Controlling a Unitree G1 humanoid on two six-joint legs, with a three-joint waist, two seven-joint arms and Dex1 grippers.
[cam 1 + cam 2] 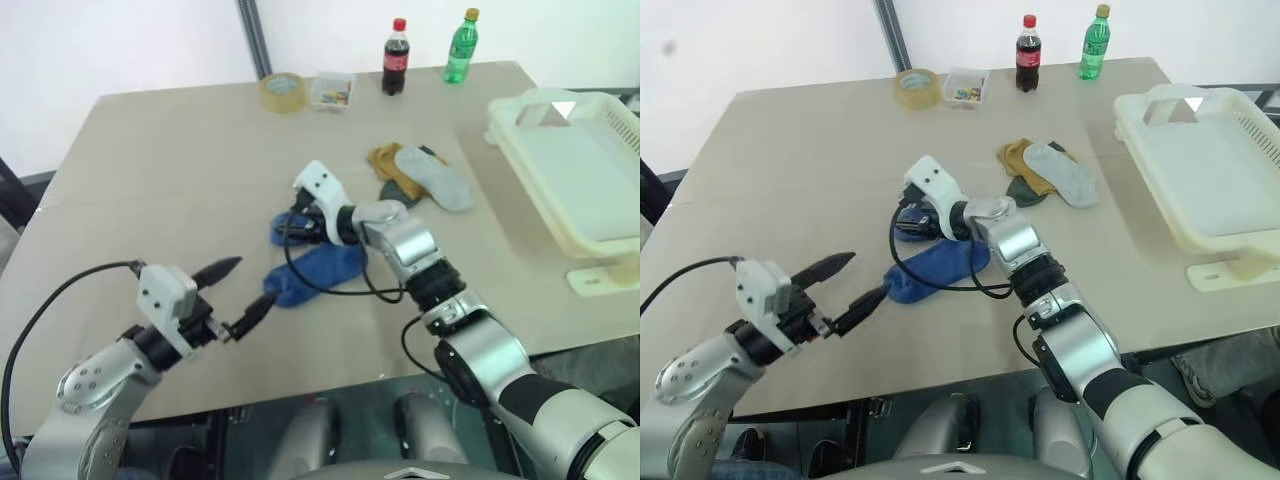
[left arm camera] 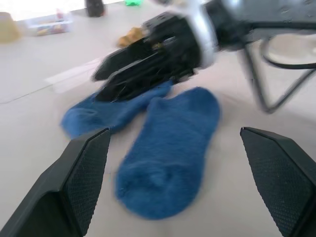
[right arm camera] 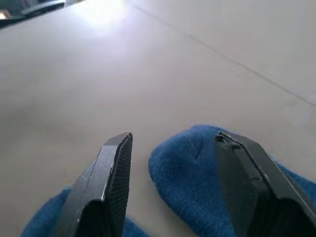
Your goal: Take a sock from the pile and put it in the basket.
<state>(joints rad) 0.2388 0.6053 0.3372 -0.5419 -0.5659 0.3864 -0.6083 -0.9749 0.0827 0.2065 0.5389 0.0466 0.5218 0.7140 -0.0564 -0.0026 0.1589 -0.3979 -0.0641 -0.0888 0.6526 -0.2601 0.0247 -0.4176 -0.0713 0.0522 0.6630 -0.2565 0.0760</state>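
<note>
Two royal-blue socks lie side by side mid-table, apart from the pile [image 1: 420,175] of mustard, light grey and dark socks. My right gripper [image 1: 293,226] hangs low over the farther blue sock [image 1: 281,234] with its jaws open; in the right wrist view its fingers [image 3: 111,173] straddle blue fabric [image 3: 187,173] without closing on it. The nearer blue sock [image 1: 322,270] lies flat just ahead of my left gripper [image 1: 258,280], which is open wide and holds nothing. The cream-white basket [image 1: 600,180] stands at the table's right edge.
Along the far edge stand a roll of tape [image 1: 283,90], a small clear box [image 1: 332,90], a cola bottle [image 1: 396,57] and a green bottle [image 1: 461,45]. A black cable [image 1: 330,290] from my right arm loops over the nearer sock.
</note>
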